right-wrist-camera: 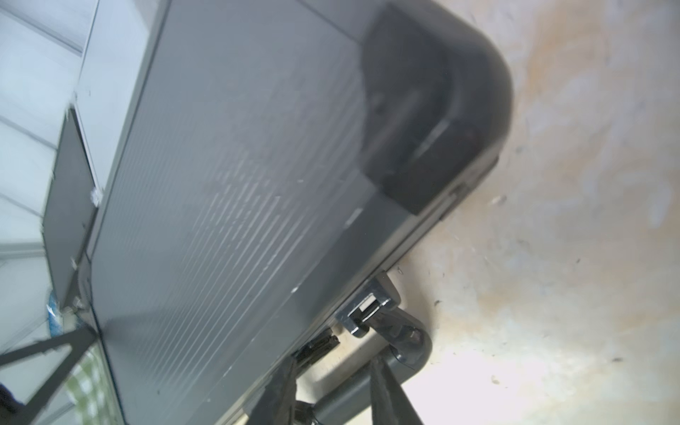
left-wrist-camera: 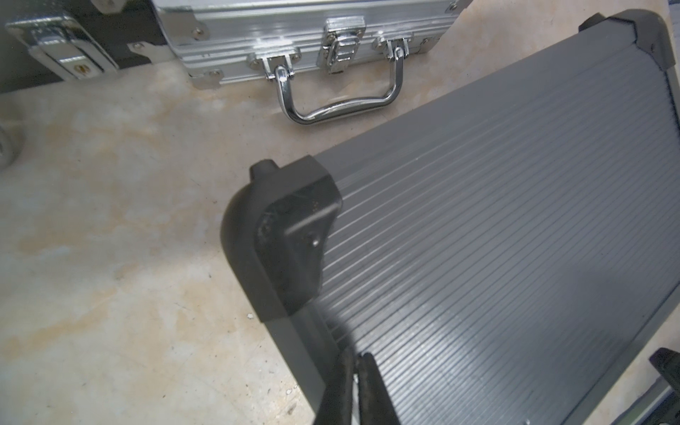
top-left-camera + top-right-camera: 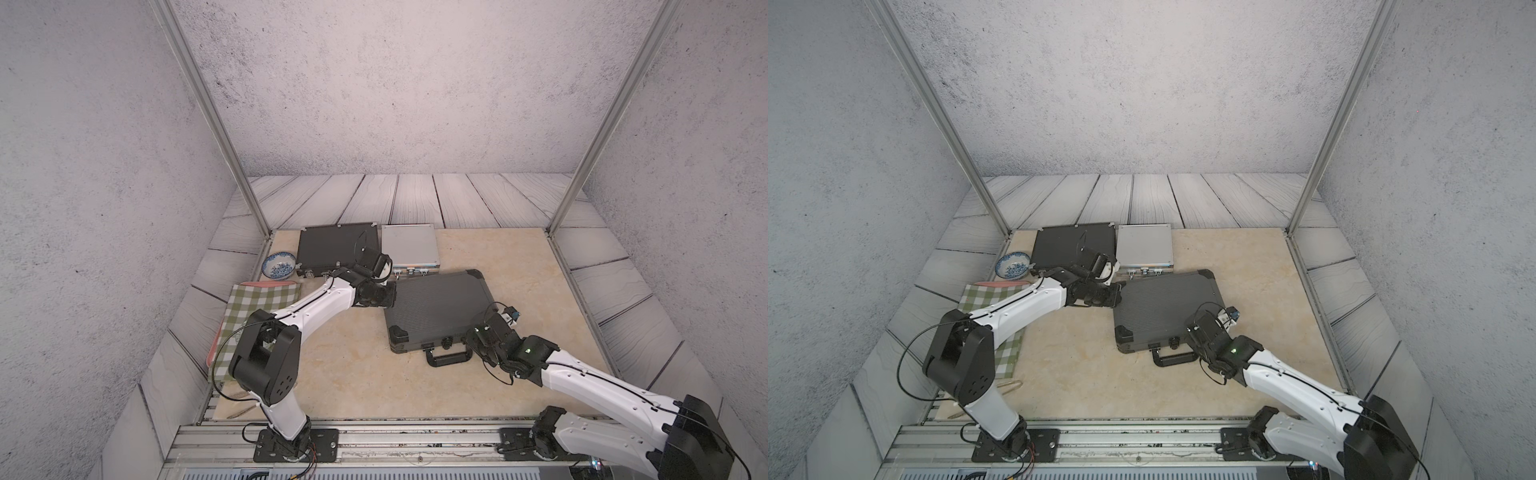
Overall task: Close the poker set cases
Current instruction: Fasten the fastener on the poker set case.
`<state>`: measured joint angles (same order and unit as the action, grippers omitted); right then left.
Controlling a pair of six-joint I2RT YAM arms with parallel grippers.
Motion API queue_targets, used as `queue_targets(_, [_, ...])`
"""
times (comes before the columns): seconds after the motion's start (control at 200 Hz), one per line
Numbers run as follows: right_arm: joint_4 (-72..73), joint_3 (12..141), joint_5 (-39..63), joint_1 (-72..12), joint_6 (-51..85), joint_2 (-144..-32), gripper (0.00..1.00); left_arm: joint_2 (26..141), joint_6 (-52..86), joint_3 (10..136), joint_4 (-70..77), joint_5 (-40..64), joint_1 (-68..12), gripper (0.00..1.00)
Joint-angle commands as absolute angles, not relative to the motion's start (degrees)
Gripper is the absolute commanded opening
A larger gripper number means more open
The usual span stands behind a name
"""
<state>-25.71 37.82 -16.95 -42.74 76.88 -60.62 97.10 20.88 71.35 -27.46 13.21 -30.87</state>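
Observation:
Three poker set cases lie on the beige table with their lids down in both top views. The black flat case (image 3: 332, 247) is at the back left, and the silver case (image 3: 409, 245) stands beside it. The ribbed dark-grey case (image 3: 440, 309) lies nearer, its black handle (image 3: 449, 357) facing front. My left gripper (image 2: 355, 355) is shut, its tips over the ribbed lid near the far-left black corner (image 2: 290, 235). My right gripper (image 1: 335, 362) is open at the ribbed case's front edge. One finger is by the case's front edge, the other over the handle (image 1: 404, 342).
A blue-and-white bowl (image 3: 279, 265) sits left of the black case. A green checked cloth (image 3: 253, 311) lies under my left arm at the table's left edge. Metal frame posts (image 3: 557, 224) rise at the table's back corners. The silver case's chrome handle (image 2: 338, 106) points toward the ribbed case.

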Motion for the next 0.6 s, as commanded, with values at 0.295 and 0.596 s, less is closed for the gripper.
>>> queue_targets(0.295, [-39.3,54.2,-8.2,-31.1,46.8,-67.4,0.64,92.6,21.3,69.6,-36.0,13.5,-27.7,0.33])
queue_targets(0.596, [-42.2,59.8,-0.9,-19.6,35.2,-75.7,0.88,89.8,21.6,67.1,-35.5,16.1,-26.5,0.49])
